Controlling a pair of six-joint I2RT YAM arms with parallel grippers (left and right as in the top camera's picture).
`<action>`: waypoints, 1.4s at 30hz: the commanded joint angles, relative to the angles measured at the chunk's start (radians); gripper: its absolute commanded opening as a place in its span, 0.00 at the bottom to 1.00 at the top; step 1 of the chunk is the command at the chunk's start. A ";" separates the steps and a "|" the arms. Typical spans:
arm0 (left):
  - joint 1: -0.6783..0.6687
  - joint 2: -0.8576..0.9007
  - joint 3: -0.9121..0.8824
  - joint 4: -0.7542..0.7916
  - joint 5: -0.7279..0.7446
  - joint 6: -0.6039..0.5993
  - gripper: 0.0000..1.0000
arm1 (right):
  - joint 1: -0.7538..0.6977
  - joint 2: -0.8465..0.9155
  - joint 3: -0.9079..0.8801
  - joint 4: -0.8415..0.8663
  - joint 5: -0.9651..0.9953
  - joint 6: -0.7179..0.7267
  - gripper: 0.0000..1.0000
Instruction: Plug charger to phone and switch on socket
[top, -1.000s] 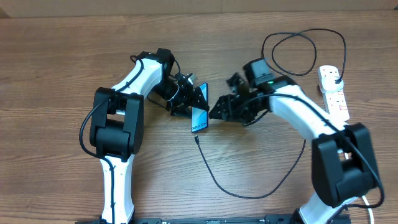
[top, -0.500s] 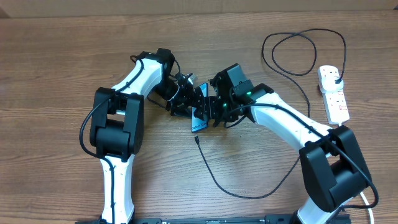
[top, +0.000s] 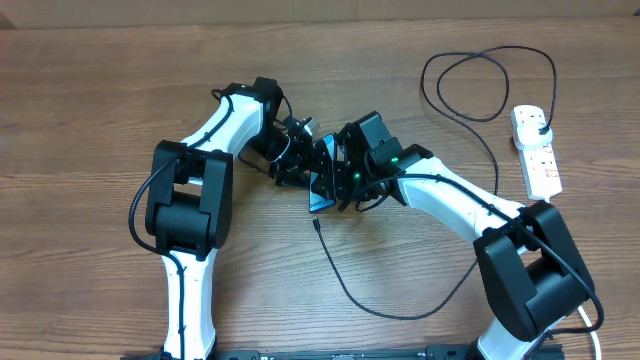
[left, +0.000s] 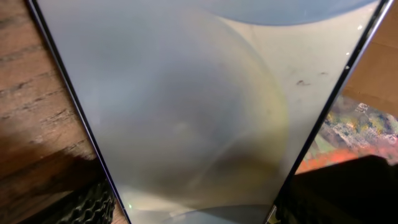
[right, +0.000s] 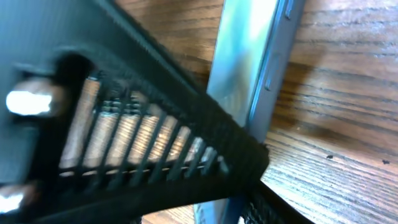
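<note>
My left gripper (top: 310, 172) is shut on the phone (top: 320, 198) and holds it tilted up off the wooden table. In the left wrist view the phone (left: 186, 112) fills the frame, with a ribbed pad (left: 93, 205) against one long edge. My right gripper (top: 342, 185) is right at the phone's other side. Its own view is blurred and shows the phone's edge (right: 249, 62) behind a black lattice finger (right: 155, 137), so I cannot make out its jaws. The charger's thin black cable (top: 345, 285) ends in a connector tip (top: 316, 224) lying just below the phone. Its plug (top: 540, 125) sits in the white socket (top: 542, 168).
The cable sweeps down toward the front edge, back up past my right arm (top: 450, 195), and loops at the back right (top: 490, 80). The socket lies at the far right. Both arms crowd the middle of the table.
My right gripper has swung left from beside the phone and now sits against it. The left gripper and the phone have stayed put.
</note>
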 joint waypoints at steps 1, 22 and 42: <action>-0.017 0.013 -0.008 -0.002 0.011 0.016 0.79 | 0.012 0.018 -0.031 0.023 0.026 0.048 0.47; -0.017 0.013 -0.008 0.006 0.001 0.016 0.91 | 0.013 0.018 -0.039 0.057 0.072 0.079 0.04; 0.019 0.013 -0.008 -0.003 0.415 0.262 0.96 | -0.132 0.000 -0.030 0.091 -0.331 0.018 0.04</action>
